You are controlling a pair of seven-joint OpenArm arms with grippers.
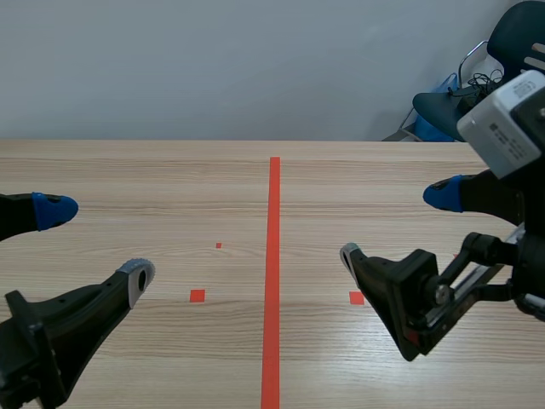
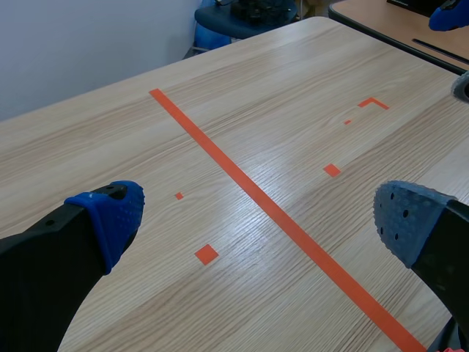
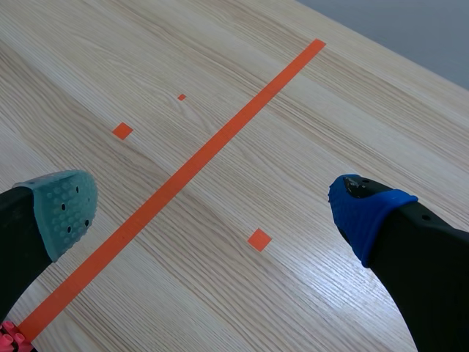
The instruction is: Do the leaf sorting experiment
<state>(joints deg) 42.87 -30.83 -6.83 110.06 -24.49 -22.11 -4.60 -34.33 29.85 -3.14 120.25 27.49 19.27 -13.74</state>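
While both arms hang high over the table (image 1: 170, 179), left gripper (image 1: 95, 244): released, fingers wide apart, nothing between its pads.
Right gripper (image 1: 396, 225): likewise spread, gripping nothing.
Leaves: cannot tell where they are.
Tape line (image 1: 274, 256): runs down the table's middle, between the two grippers.
Tape squares (image 1: 197, 296): two on either side of the line, each near a gripper.
Chair (image 1: 511, 51): dark, beyond the far right corner, partly hidden by the right arm's white camera box (image 1: 507, 123).
Wall (image 1: 213, 60): plain, behind the table.
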